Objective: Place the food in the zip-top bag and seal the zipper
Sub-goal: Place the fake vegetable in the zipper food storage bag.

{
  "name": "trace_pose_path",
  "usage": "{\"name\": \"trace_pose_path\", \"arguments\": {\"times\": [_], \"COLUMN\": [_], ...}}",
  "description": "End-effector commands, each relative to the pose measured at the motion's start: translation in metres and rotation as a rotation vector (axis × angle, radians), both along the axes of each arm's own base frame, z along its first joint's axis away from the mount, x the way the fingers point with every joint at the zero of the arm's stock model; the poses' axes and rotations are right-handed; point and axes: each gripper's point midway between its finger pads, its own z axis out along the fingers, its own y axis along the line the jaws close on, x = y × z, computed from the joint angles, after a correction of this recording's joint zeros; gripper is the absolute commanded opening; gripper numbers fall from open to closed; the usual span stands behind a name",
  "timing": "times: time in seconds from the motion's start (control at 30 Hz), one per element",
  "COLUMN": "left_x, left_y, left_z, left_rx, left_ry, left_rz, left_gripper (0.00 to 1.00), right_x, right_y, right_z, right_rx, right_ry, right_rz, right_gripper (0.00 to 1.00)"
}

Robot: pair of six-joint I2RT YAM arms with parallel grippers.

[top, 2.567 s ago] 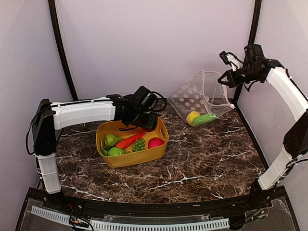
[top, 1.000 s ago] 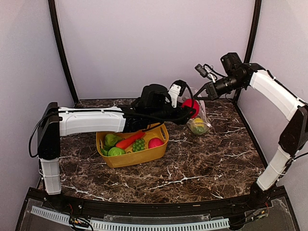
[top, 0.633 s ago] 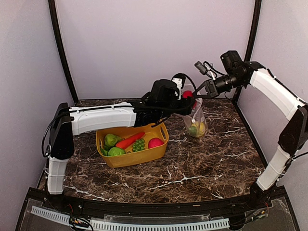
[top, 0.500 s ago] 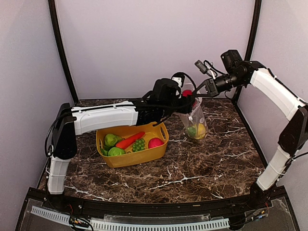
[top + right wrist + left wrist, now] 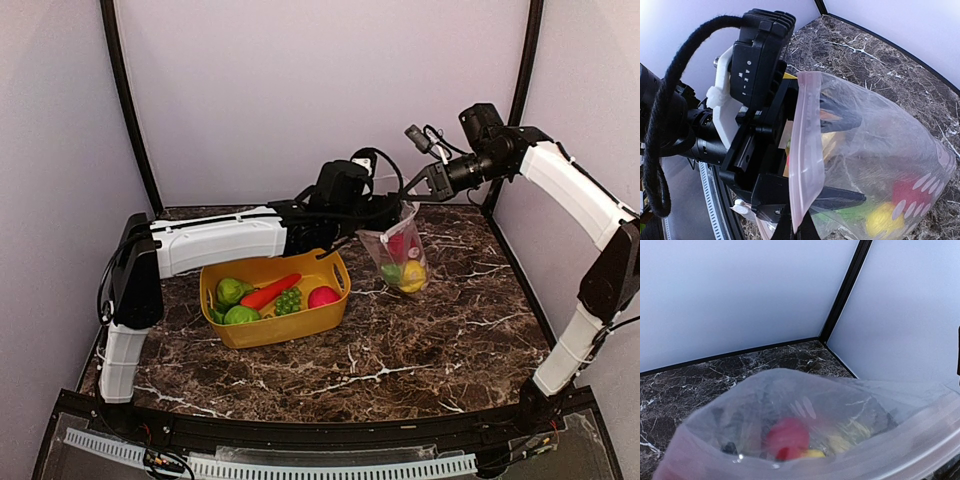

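The clear zip-top bag [image 5: 402, 262] hangs upright over the table's back right. It holds a red ball [image 5: 397, 245], the yellow lemon [image 5: 411, 278] and the green cucumber [image 5: 389, 272]. My right gripper [image 5: 410, 197] is shut on the bag's whitish zipper strip [image 5: 807, 150] and holds it up. My left gripper [image 5: 390, 222] is open and empty, with both black fingers [image 5: 842, 118] spread inside the bag's mouth. The left wrist view looks down into the bag [image 5: 805, 405] at the red ball [image 5: 787, 437]. The right wrist view shows the ball [image 5: 910, 192] and lemon [image 5: 885, 220] at the bottom.
The yellow tub [image 5: 275, 330] stands left of the bag. It holds green round toys [image 5: 232, 291], the carrot [image 5: 271, 291], the grapes [image 5: 288, 300] and another red ball [image 5: 322, 296]. The enclosure walls stand close behind and to the right of the bag.
My right gripper moved the bag from tilted to hanging upright. My left gripper carried a red ball from the tub to the bag's mouth and let it go; the ball dropped inside.
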Motion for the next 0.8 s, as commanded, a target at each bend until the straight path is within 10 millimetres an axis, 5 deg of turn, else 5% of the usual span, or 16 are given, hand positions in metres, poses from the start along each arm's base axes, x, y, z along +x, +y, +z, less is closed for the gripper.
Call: {"name": "trace_pose_path", "arguments": {"times": [0.0, 0.4, 0.6, 0.77], "left_x": [-0.013, -0.061, -0.084, -0.112], "left_y": [-0.003, -0.01, 0.004, 0.024], "left_z": [0.039, 0.082, 0.083, 0.065], "left_rx": [-0.075, -0.152, -0.131, -0.058], "left_ry": [-0.032, -0.066, -0.071, -0.075], "left_rz": [-0.046, -0.214, -0.264, -0.351], "left_gripper": [0.83, 0.78, 0.76, 0.75], "right_x": [0.002, 0.021, 0.024, 0.022], "right_y": [0.002, -0.011, -0.016, -0.018], "right_z": [0.004, -0.008, -0.008, -0.008], "right_rx": [0.013, 0.009, 0.003, 0.001], "right_ry": [-0.006, 0.022, 0.012, 0.0], "right_rz": [0.005, -0.048, -0.059, -0.06], "right_gripper": [0.0, 0.0, 0.0, 0.0]}}
